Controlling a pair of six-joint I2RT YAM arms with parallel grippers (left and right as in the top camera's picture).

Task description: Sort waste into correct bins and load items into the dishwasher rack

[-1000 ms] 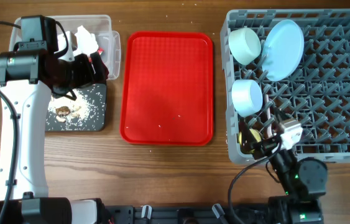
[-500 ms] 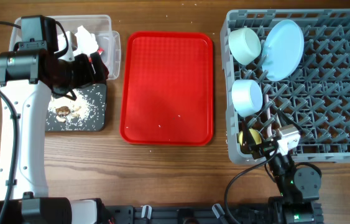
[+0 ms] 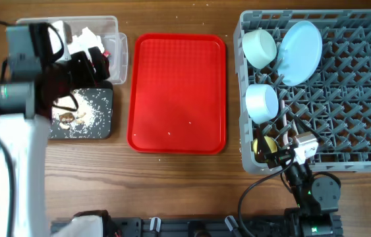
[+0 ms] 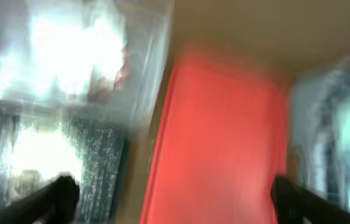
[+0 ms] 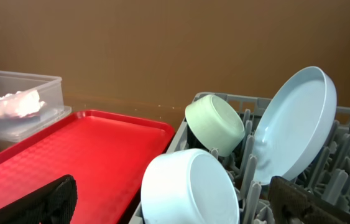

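Note:
The grey dishwasher rack [image 3: 343,92] at the right holds the pale green-white bowl [image 3: 259,47], the pale blue plate [image 3: 300,43], the pale blue bowl [image 3: 261,102] and the yellow cup [image 3: 264,146]. The clear tub [image 3: 109,29] at the top left holds the white napkin [image 3: 83,39] and the red wrapper [image 3: 106,54]. The black tub [image 3: 99,115] holds rice scraps [image 3: 73,117]. My left gripper [image 3: 98,64] is open and empty over the near edge of the clear tub; its wrist view [image 4: 175,196] is blurred. My right gripper [image 5: 178,205] is open and empty beside the blue bowl [image 5: 190,186]. I cannot make out the spoon and fork.
A flat red tray [image 3: 177,92] lies between the tubs and the rack, with a few specks on it. It also shows in the right wrist view [image 5: 69,162]. The right arm's base [image 3: 313,191] sits at the front edge below the rack.
My left arm has swung left and up, and it is blurred with motion. Its gripper has shifted slightly toward the clear tub. The right arm drew back slightly, then stayed still.

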